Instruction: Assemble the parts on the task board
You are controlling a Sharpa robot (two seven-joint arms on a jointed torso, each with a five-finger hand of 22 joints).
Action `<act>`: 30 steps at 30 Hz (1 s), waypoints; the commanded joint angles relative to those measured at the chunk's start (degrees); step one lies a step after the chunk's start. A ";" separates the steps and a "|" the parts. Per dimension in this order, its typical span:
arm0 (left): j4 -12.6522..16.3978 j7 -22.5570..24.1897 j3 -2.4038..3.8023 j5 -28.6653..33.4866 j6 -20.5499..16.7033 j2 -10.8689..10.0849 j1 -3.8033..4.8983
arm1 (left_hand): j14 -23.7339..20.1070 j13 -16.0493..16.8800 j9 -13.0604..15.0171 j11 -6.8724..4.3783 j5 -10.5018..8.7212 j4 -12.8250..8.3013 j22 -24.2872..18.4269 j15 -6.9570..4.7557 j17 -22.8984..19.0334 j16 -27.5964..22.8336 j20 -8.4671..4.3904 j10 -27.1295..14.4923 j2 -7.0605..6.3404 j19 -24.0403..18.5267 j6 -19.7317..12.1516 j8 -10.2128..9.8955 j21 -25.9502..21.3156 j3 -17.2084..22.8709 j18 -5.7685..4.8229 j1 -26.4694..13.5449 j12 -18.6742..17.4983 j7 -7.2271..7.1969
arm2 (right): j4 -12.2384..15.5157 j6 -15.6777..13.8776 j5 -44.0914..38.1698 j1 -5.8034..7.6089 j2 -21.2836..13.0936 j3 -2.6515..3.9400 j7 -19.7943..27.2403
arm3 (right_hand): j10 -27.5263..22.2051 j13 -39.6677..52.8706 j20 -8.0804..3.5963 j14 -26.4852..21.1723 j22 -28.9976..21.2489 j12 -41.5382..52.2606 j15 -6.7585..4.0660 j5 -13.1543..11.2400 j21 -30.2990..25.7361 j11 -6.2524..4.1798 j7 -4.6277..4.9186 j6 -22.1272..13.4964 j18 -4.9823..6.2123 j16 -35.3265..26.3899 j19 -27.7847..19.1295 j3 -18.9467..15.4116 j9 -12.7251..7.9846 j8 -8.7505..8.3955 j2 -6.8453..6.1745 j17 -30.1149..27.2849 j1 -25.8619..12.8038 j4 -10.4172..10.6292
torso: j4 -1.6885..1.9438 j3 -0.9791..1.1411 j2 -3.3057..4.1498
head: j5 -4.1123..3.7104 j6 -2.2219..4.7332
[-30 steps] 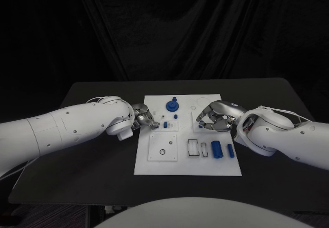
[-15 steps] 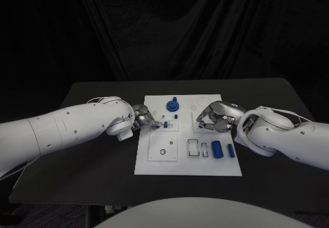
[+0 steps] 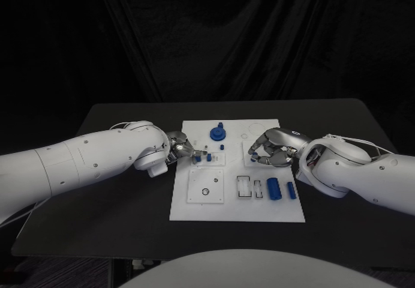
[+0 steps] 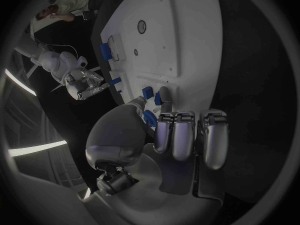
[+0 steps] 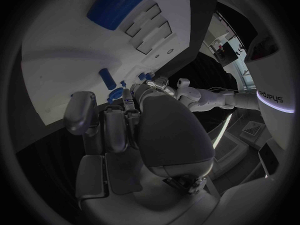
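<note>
The white task board (image 3: 197,204) lies in the middle of the table. My left hand (image 3: 183,149) reaches onto its left edge. There thumb and a finger pinch a small blue part (image 3: 207,157), also seen between the fingertips (image 4: 147,91), above the board's surface. My right hand (image 3: 270,150) hovers over the board's upper right, fingers curled in, with a small blue part showing in them. A blue knob (image 3: 218,133) stands at the board's far end with a small blue peg (image 3: 222,147) in front of it. Two blue cylinders (image 3: 273,188) lie at the near right.
Empty rectangular slots (image 3: 244,186) lie beside the cylinders, and a square plate with a ring (image 3: 205,192) sits at the near left. The black table (image 3: 104,210) lies bare on both sides of the board. Both white forearms lie low along the board's sides.
The blue part at my left fingertips has shifted slightly and shows more plainly now. The right hand has hardly moved.
</note>
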 commanded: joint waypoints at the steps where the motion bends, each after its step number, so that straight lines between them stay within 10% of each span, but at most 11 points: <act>1: -0.47 -1.04 -0.41 -0.48 0.58 -0.07 -0.56 | 3.72 14.18 -0.19 0.36 4.54 0.00 15.09 0.39 9.37 -0.20 0.40 5.14 1.07 6.02 -1.30 -0.70 -0.20 -0.81 -0.79 1.43 -0.16 1.12 | 0.03 0.37 -0.05 -0.16 -0.02 0.03 -1.18 | -0.40 4.37 -0.02 2.35 7.49 -0.38 0.11 0.18 -0.26 -0.04 0.05 0.05 0.55 -0.34 -0.55 0.35 -0.07 -0.21 -0.16 0.10 0.21 -0.09 | 0.00 0.00 0.01 | -0.01 0.00; 15: -0.70 0.73 -0.41 -0.47 -0.14 -0.06 -0.66 | 3.80 14.23 0.66 -0.60 27.14 -0.45 15.09 -0.43 9.68 0.00 0.25 5.16 1.19 6.02 -0.11 0.82 -0.20 3.37 -0.79 9.84 -0.09 0.02 | 0.02 0.60 -0.05 -0.17 -0.03 0.03 -1.30 | -0.43 4.35 -0.01 2.31 7.44 -0.41 0.12 0.17 -0.51 -0.02 0.06 0.06 0.59 -0.44 -0.62 0.43 -0.09 -0.23 -0.16 0.00 0.15 -0.08 | 0.01 0.00 0.01 | 0.14 0.00; 30: -1.31 1.62 -0.41 -0.48 -0.90 -0.02 -0.68 | 3.83 14.23 3.37 -1.12 28.75 -0.22 15.09 -0.84 9.72 0.03 0.08 5.17 -0.31 6.02 -0.28 3.87 -0.20 6.32 -0.79 11.00 -0.09 -0.54 | -0.11 0.93 0.55 -0.18 0.13 0.03 -1.40 | -0.45 4.31 -0.01 2.30 7.43 -0.43 0.13 0.18 -0.54 -0.03 0.06 0.08 0.59 -0.46 -0.63 0.46 -0.09 -0.23 -0.16 -0.03 0.14 -0.09 | 0.00 0.00 0.01 | 0.19 0.00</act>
